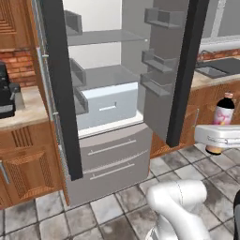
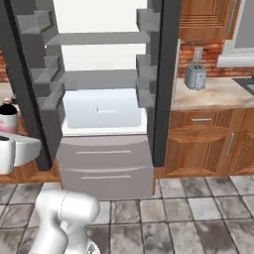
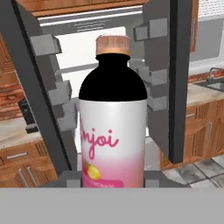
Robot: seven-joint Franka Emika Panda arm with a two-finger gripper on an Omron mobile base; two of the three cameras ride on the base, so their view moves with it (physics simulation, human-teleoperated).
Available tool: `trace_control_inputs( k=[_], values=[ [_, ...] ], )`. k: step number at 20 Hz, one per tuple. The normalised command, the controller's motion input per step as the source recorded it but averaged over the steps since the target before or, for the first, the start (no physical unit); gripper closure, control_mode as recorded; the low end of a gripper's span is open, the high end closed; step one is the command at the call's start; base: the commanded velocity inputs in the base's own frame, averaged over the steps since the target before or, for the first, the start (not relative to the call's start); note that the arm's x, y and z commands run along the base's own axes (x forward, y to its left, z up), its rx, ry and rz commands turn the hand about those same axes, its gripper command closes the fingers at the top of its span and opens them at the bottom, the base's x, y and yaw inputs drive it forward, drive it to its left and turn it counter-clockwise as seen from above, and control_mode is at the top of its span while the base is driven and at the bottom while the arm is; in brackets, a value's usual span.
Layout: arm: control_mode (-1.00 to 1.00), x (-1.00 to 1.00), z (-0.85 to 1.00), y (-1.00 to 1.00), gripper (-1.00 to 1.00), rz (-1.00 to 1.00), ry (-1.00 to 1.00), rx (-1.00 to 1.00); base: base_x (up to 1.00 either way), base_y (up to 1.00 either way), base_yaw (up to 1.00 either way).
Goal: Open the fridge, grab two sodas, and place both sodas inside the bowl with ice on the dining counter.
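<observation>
The fridge (image 1: 108, 105) (image 2: 101, 109) stands with both doors swung wide, showing a white inside with grey shelves and closed drawers below. My gripper (image 3: 113, 180) is shut on a soda (image 3: 113, 127), a pale pink-white bottle with a dark shoulder and a brown cap, held upright. The same soda (image 1: 224, 111) (image 2: 7, 117) rises above my white hand (image 1: 216, 137), out in front of the fridge and beside its right door (image 1: 180, 70). The fridge (image 3: 74, 48) lies behind the bottle in the hand view. The bowl and the dining counter are out of view.
The left fridge door (image 1: 58, 93) and the right door jut out over the tiled floor (image 1: 112, 206). A wall counter with a sink (image 1: 216, 69) runs to the right, with a toaster (image 2: 195, 77) on it. A dark coffee machine (image 1: 6, 93) sits on the left counter.
</observation>
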Motion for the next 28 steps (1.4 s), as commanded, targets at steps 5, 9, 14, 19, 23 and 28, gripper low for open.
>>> trace_control_inputs(
  k=[5, 9, 14, 19, 23, 28],
  values=[
    [1.0, 0.0, 0.0, 0.0, 1.0, 0.0, 0.0, 0.0, -1.0, 0.29, -0.37],
    [1.0, 0.0, 0.0, 0.0, 1.0, 0.0, 0.0, 0.0, -1.0, 0.07, -0.32],
    [1.0, 0.0, 0.0, 0.0, 1.0, 0.0, 0.0, 0.0, -1.0, -0.36, -0.16],
    [1.0, 0.0, 0.0, 0.0, 1.0, 0.0, 0.0, 0.0, -1.0, -0.5, -0.11],
    [1.0, 0.0, 0.0, 0.0, 1.0, 0.0, 0.0, 0.0, -1.0, -0.37, -0.17],
    [1.0, 0.0, 0.0, 0.0, 1.0, 0.0, 0.0, 0.0, -1.0, -0.35, -0.18]
  ],
)
